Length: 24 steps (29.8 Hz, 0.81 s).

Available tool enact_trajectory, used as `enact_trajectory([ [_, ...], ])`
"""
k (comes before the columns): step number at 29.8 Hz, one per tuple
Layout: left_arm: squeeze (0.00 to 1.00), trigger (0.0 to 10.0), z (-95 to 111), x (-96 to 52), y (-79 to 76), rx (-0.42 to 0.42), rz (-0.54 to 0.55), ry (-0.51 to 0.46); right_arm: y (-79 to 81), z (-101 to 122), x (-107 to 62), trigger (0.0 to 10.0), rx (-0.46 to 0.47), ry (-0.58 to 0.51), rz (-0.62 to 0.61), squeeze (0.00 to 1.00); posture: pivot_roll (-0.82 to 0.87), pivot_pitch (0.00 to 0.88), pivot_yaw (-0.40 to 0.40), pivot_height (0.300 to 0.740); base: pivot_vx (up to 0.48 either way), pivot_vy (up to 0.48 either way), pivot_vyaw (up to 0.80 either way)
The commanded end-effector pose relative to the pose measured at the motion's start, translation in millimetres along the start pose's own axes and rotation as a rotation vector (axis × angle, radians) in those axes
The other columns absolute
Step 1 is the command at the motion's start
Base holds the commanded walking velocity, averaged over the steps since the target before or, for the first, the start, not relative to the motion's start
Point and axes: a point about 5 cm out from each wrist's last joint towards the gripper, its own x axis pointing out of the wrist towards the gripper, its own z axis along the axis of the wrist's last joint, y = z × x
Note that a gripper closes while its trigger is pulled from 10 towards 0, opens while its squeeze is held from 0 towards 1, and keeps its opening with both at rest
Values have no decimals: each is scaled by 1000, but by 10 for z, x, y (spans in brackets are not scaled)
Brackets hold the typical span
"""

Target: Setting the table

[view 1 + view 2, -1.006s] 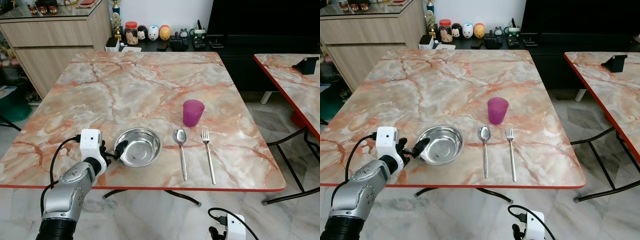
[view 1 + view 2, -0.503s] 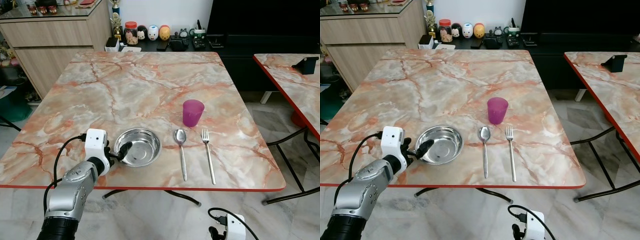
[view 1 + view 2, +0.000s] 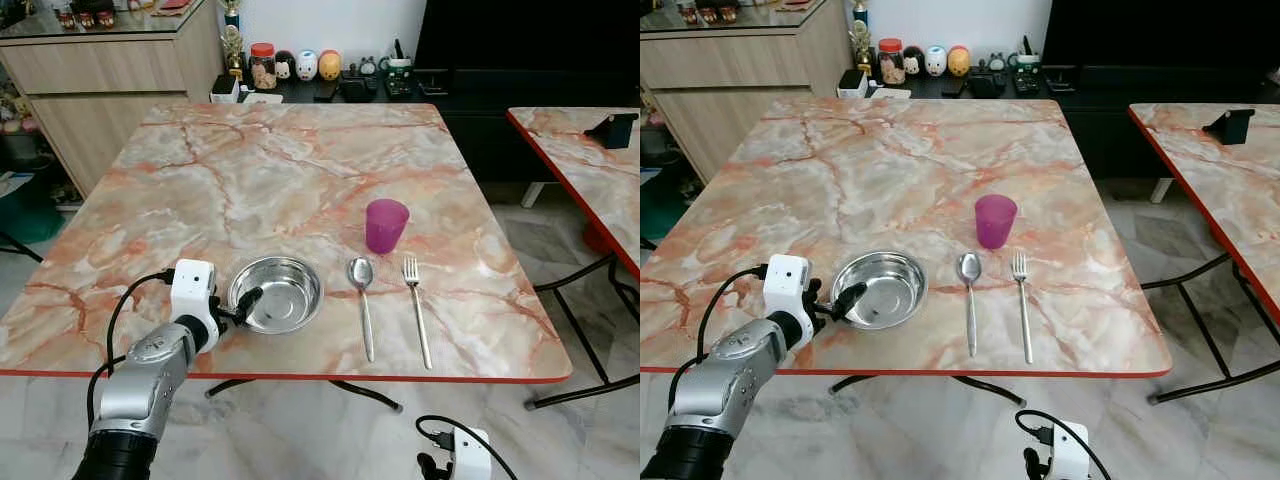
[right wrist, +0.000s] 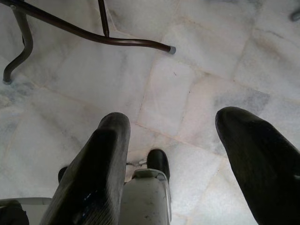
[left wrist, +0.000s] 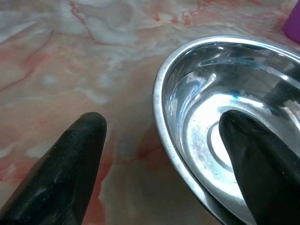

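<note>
On the near left part of the marble worktop (image 3: 250,170), the left pincer (image 5: 161,154) straddles the near-left rim of the steel bowl (image 3: 277,293). Its fingers are spread fairly wide, one fingertip (image 5: 255,154) inside the bowl clear of the inner wall, the other on the worktop outside, apart from the rim. Right of the bowl lie a spoon (image 3: 363,300) and then a fork (image 3: 416,308), side by side, handles toward the near edge. A purple cup (image 3: 385,225) stands upright just beyond them. The right pincer (image 4: 176,145) hangs idle below the worktop over the tiled floor (image 4: 187,79), fingers wide apart, holding nothing.
</note>
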Motion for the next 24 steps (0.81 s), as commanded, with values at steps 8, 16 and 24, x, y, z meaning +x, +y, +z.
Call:
enact_trajectory([
  [8,0,0,23,24,-1,9,3,6,12,-3,2,10000,3,7,3,0,40,0,1,740,0,0,0],
  [16,0,0,21,27,-3,11,0,7,14,-4,3,10000,4,8,5,0,41,0,1,740,0,0,0],
  [24,0,0,-15,26,-24,16,-11,33,16,-5,3,10000,3,10,8,0,41,0,1,740,0,0,0],
])
